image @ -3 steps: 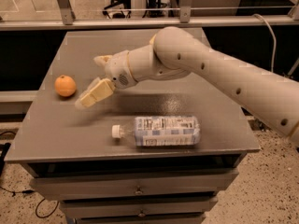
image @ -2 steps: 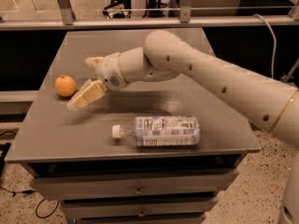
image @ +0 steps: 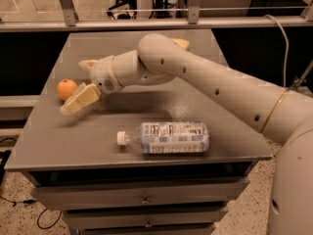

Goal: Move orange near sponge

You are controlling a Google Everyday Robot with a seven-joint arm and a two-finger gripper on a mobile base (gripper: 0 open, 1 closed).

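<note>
The orange (image: 66,88) sits near the left edge of the grey table (image: 98,141). My gripper (image: 74,87) is open right beside it, reaching in from the right. One pale yellow finger (image: 80,99) lies in front of the orange and the other finger (image: 88,63) behind it. I cannot tell whether either touches the fruit. The sponge (image: 182,43) shows only as a pale yellow corner at the back of the table, mostly hidden behind my arm.
A clear plastic water bottle (image: 166,137) with a white cap lies on its side near the table's front edge. A metal railing (image: 146,23) runs behind the table. Drawers are below the tabletop.
My gripper has moved left across the table and its fingers now flank the orange. The orange and the bottle have not moved.
</note>
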